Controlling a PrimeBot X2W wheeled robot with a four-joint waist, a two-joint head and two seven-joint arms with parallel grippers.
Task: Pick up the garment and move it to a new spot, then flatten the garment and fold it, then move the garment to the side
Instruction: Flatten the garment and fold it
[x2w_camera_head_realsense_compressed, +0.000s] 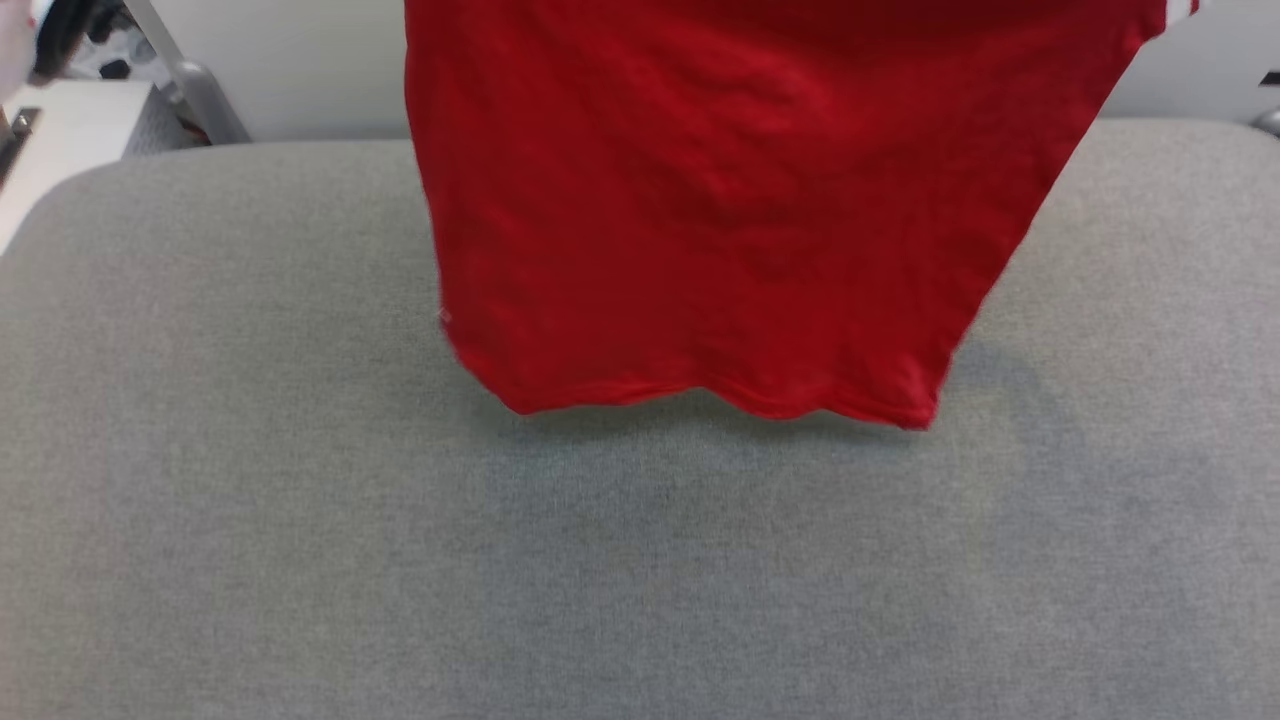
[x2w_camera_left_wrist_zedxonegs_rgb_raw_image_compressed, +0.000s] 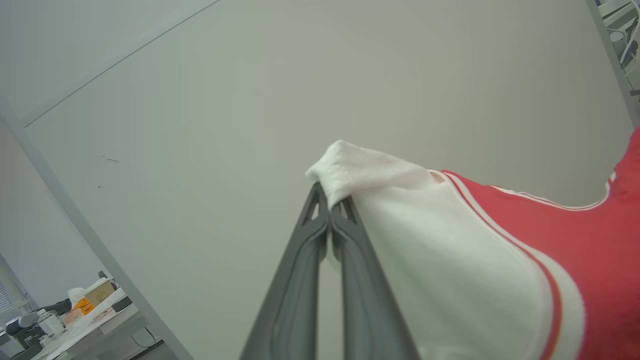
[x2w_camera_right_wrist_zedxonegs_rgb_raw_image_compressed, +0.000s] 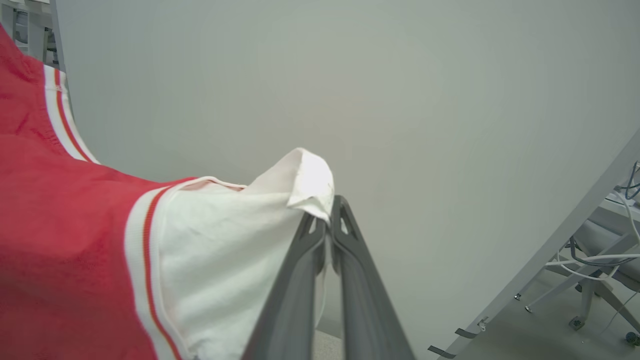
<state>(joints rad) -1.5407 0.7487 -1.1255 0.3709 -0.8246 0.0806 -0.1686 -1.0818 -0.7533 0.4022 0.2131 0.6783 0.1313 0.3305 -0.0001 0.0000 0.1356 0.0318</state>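
The garment, a red shirt, hangs in the air above the grey padded table; its plain red face is toward the head camera and its hem floats just over the cloth surface. In the left wrist view my left gripper is shut on a white sleeve of the garment, with striped trim and red body running off to the right. My right gripper is shut on the other white sleeve, the red body stretching away to the left. The shirt's top is cut off by the head view's upper edge.
A pale wall stands behind the table. A white cabinet and a grey post sit at the far left. A desk with clutter appears low in the left wrist view, and a chair base with cables in the right wrist view.
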